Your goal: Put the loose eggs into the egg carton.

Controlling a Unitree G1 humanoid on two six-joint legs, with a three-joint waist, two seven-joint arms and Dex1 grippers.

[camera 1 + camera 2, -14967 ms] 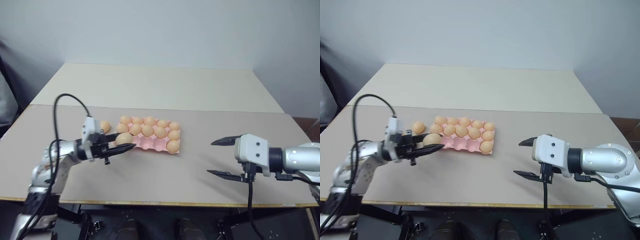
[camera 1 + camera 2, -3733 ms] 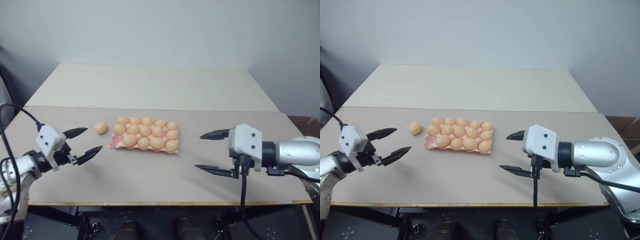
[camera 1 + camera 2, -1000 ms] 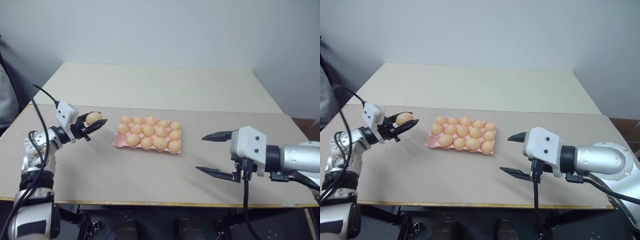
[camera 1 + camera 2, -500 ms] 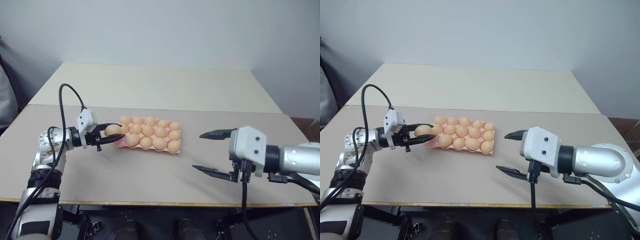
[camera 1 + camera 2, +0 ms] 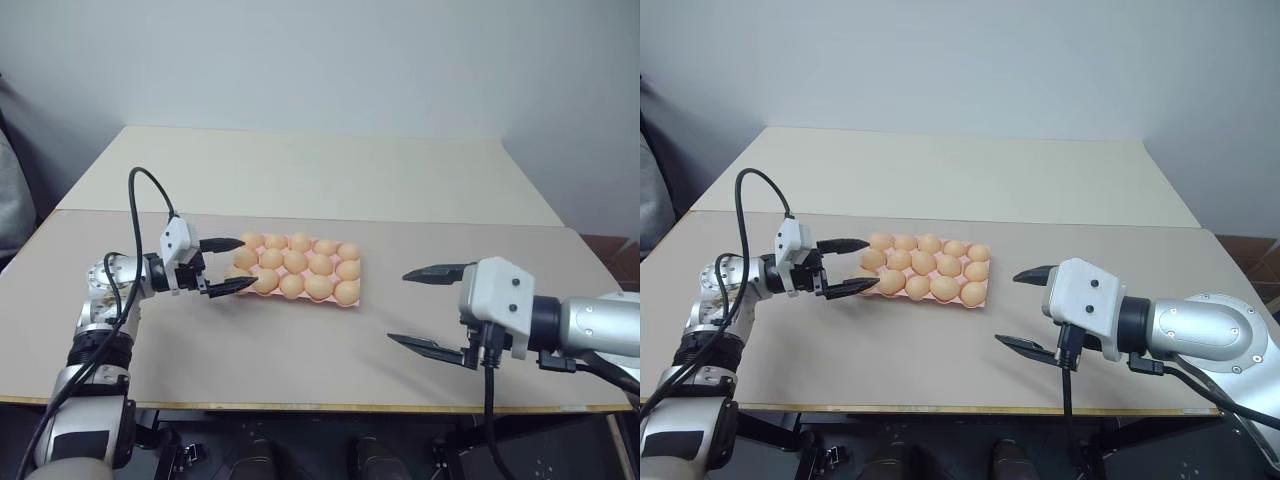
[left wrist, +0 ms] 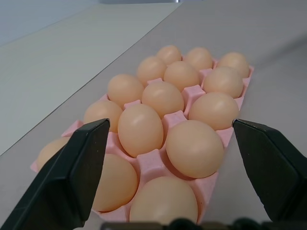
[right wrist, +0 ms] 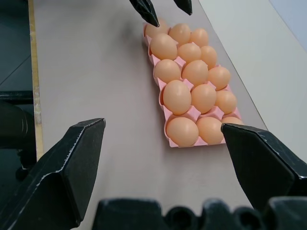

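Now the flat pink moulded egg carton (image 5: 297, 289) sits mid-table, every visible cup holding a pale tan-orange egg (image 6: 140, 128). At its nine o'clock end the left gripper (image 5: 228, 265) is spread and empty; the right gripper (image 5: 432, 309), also spread, hangs well apart. Careless withdrawal could clip an end egg.

eggs (image 6: 194, 148): smooth, faint satin sheen | egg carton (image 6: 194, 94): matt pink moulded pulp or plastic, cannot tell which | worktop (image 5: 300, 350): matt beige laminate, pale edge strip | left pincer (image 5: 228, 264): matt black plastic fingers | right pincer (image 5: 425, 310): glossy white housing
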